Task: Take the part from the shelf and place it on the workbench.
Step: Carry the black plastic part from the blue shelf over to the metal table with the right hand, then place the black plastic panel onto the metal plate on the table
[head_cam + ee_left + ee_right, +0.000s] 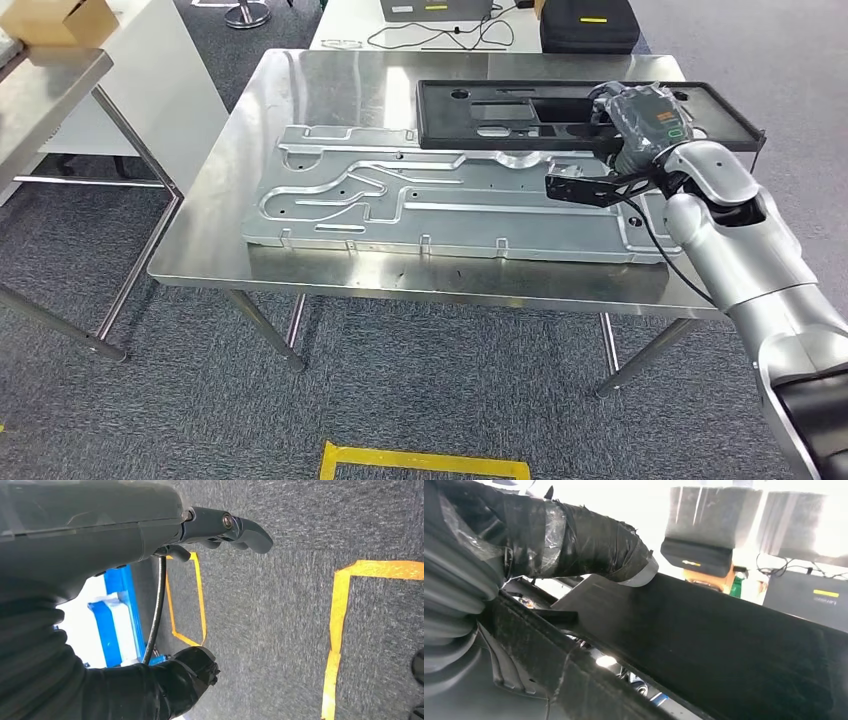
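Black plastic part (520, 112) is held in the air long-axis left-to-right above the far side of the steel surface (330, 85), overlapping one silver stamped panel (440, 205). Right hand (640, 118) is gripping its right end, thumb against the smooth underside in the right wrist view; part is still held up, not set down. Left hand (220, 527) is hanging over carpet, fingers loosely apart, holding nothing. One part, one panel.

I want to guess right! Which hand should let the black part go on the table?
The right hand: it already holds the black part over the table. The left hand hangs by the floor, holding nothing.
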You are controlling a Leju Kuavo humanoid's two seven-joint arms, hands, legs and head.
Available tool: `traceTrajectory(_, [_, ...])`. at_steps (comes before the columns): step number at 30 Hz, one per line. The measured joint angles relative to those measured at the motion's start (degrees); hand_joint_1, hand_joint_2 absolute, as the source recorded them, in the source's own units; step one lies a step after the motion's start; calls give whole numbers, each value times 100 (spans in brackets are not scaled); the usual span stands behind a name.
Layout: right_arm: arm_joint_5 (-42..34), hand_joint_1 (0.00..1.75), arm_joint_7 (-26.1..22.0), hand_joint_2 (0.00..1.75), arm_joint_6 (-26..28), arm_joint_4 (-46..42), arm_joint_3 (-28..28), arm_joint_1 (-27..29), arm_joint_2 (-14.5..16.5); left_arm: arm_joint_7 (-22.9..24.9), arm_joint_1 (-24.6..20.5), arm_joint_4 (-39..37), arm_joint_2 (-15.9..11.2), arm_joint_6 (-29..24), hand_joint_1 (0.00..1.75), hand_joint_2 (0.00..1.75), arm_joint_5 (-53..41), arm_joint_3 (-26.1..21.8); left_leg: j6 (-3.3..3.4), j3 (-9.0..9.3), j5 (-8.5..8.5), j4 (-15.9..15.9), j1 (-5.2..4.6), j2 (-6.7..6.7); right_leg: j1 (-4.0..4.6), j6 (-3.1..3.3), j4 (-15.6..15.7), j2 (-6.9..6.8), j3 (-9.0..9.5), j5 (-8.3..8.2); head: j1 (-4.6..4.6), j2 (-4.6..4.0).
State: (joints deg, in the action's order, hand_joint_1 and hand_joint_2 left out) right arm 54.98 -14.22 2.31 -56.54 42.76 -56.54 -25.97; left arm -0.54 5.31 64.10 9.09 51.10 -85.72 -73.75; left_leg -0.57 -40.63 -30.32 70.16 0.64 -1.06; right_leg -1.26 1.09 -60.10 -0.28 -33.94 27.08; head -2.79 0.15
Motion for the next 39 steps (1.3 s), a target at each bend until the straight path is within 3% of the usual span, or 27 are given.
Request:
traceTrajectory(1, [65,175,32,175,45,2,-9,79,74,16,-10,5,6,-12,0,175,0,0,-4,-241,-86,369,0,53,20,23,1,-23,49,44,-1,0])
traceTrajectory(2, [135,175,46,175,60,7,-9,152,150,39,-14,4,9,-33,0,175,0,0,13,-341,-5,447,-4,63,38,31,0,-37,99,88,-1,0])
traceTrajectory(4, [229,175,60,175,63,22,-9,239,307,76,-16,-3,-4,-79,0,175,0,0,109,-90,474,-256,-35,69,64,33,5,-43,202,170,0,0])
traceTrajectory(6, [282,175,81,175,77,37,-2,285,442,98,-32,-13,-37,-112,0,175,0,-1,235,204,749,-913,-95,94,82,3,21,-48,274,244,2,0])
traceTrajectory(8, [303,175,90,175,87,52,7,337,530,107,-47,-19,-66,-129,0,175,0,-2,306,313,735,-1107,-138,100,72,-58,39,-63,329,256,2,0])
traceTrajectory(10, [315,175,89,175,86,65,9,386,587,118,-45,-24,-82,-149,0,175,0,-2,333,445,715,-1228,-133,62,47,-112,-28,-72,373,225,5,0])
traceTrajectory(12, [339,175,95,175,85,78,9,394,647,146,-49,-57,-99,-188,0,175,0,-2,363,618,687,-1335,-106,24,31,-145,-377,-42,214,271,9,0])
traceTrajectory(15, [410,175,141,175,107,114,19,463,785,193,-76,-191,-128,-291,0,175,0,-2,380,767,577,-1365,-87,-10,8,-215,-1270,3,-429,622,9,0])
traceTrajectory(16, [429,175,162,175,118,133,27,523,833,206,-82,-249,-136,-328,0,175,0,-2,373,824,525,-1360,-82,-24,-2,-241,-1421,4,-600,693,9,0])
traceTrajectory(17, [444,175,180,175,130,153,38,589,877,216,-86,-305,-146,-361,0,175,0,-2,361,893,466,-1353,-75,-38,-10,-260,-1399,4,-690,660,9,0])
traceTrajectory(18, [450,175,192,175,139,171,46,643,914,225,-87,-352,-152,-387,0,175,0,-2,344,970,400,-1340,-66,-51,-17,-271,-1180,3,-685,490,9,0])
traceTrajectory(20, [455,175,204,175,169,205,56,700,969,235,-94,-431,-168,-423,0,175,0,-2,293,1118,254,-1299,-57,-70,-17,-260,-472,-1,-538,-69,9,0])
traceTrajectory(22, [457,175,205,175,209,230,61,708,1000,240,-108,-490,-190,-442,0,175,0,-2,215,1168,136,-1273,-59,-84,17,-188,-46,1,-427,-362,9,0])
traceTrajectory(23, [459,175,207,175,223,238,64,714,1015,242,-114,-514,-199,-447,0,175,0,-2,174,1177,110,-1256,-63,-87,37,-139,-6,5,-412,-365,8,0])
traceTrajectory(25, [464,175,212,175,231,251,66,723,1050,247,-123,-550,-227,-457,0,175,0,-2,116,1160,103,-1183,-60,-70,40,-43,18,13,-342,-342,7,0])
traceTrajectory(27, [481,175,215,175,232,268,64,725,1082,256,-138,-585,-252,-475,0,175,0,-2,74,983,95,-798,-50,-13,24,39,67,5,-228,-290,7,0])
traceTrajectory(30, [520,175,214,175,240,314,66,767,1115,274,-153,-636,-267,-505,0,175,0,-2,-5,305,-247,197,-28,45,26,90,104,-7,-57,-160,5,0])
traceTrajectory(32, [531,175,213,175,253,357,67,845,1125,280,-152,-665,-268,-515,0,175,0,-2,-23,-1,-382,390,-19,57,32,86,105,-7,74,-50,6,0])
traceTrajectory(33, [532,175,213,175,259,380,67,884,1126,282,-151,-675,-268,-512,0,175,0,-2,-13,-21,-265,213,-17,60,35,80,104,-7,151,7,6,0])
traceTrajectory(35, [532,175,204,175,285,431,67,943,1124,278,-141,-682,-270,-474,0,175,0,-2,36,121,338,-523,-21,60,41,55,96,-3,306,123,6,0])
traceTrajectory(37, [532,87,186,87,333,490,66,980,1119,223,-123,-683,-280,-384,0,175,0,-3,97,258,752,-1050,-53,62,50,1,76,11,406,232,8,0])
traceTrajectory(39, [526,0,162,0,380,544,52,1006,1104,110,-98,-682,-294,-294,0,175,0,-4,148,301,775,-1117,-94,63,54,-68,86,23,447,303,9,0])
